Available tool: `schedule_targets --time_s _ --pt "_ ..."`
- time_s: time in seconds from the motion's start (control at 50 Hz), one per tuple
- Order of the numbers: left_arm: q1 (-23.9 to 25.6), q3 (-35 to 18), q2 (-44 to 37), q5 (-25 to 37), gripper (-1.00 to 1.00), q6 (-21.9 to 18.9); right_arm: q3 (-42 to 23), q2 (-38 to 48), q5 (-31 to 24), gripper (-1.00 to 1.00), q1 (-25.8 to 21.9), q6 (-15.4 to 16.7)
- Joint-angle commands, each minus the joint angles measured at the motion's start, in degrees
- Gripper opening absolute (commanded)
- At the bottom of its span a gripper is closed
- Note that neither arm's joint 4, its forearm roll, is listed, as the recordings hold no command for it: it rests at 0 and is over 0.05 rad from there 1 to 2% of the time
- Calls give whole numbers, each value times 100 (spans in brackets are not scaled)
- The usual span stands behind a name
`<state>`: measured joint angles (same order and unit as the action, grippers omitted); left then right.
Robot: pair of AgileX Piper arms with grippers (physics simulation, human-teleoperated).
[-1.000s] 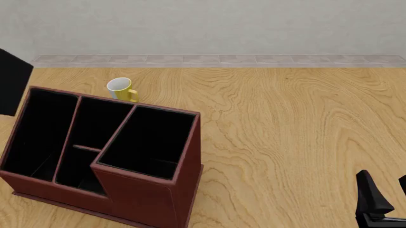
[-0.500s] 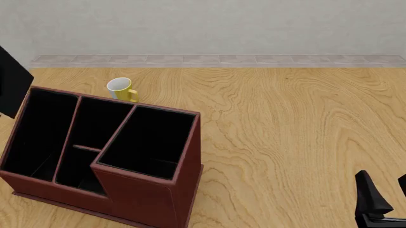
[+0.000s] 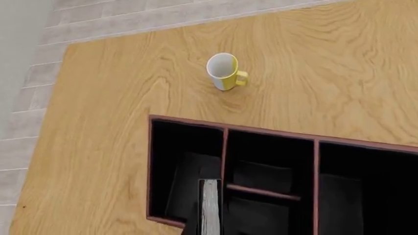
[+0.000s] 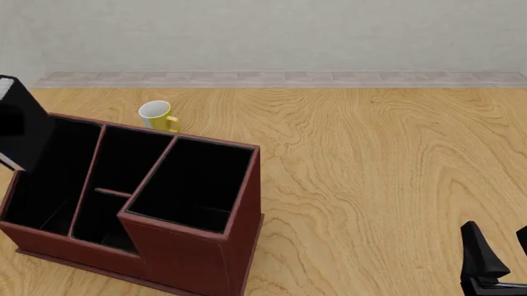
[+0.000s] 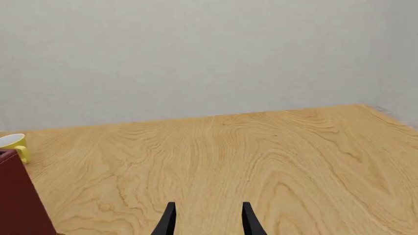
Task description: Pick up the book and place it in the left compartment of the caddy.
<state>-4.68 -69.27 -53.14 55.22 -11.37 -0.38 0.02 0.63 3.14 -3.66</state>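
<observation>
You have the thin black-covered book with white page edges (image 4: 18, 120) held up at the far-left corner of the large reddish-brown leather-look caddy (image 4: 185, 253), edge-down, directly over the long, narrow black-lined left compartment (image 4: 45, 172). The left arm carries it; the right gripper (image 5: 207, 220) is parked well apart at the near right of the wooden tabletop (image 4: 387, 160), its fingers spread with nothing between them. The coming move turns on one relation: the book's long axis must run parallel to the compartment's long walls, near to far. The left wrist view shows the white page edge (image 3: 210, 205) lying along the compartment's length, close to the partition shared with the two small middle sections. The left gripper itself is only barely visible, so you cannot tell its closure directly; the suspended book suggests it is clamped. The front view confirms height above the rim; only the wrist view shows lateral alignment. The small yellow mug (image 4: 158, 116) stands beyond the caddy.
</observation>
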Motion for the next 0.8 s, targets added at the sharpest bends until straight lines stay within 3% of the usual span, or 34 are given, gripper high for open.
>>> schedule_targets --time_s 0.02,0.36,0.8 --pt "-58 231 -63 -73 -100 -38 -9 0 -11 100 -15 12" --pt "-318 862 -74 -593 -100 -375 11 0 -6 100 -31 67" --pt "-402 1309 -250 -1202 -100 -309 2 0 -16 100 -8 62"
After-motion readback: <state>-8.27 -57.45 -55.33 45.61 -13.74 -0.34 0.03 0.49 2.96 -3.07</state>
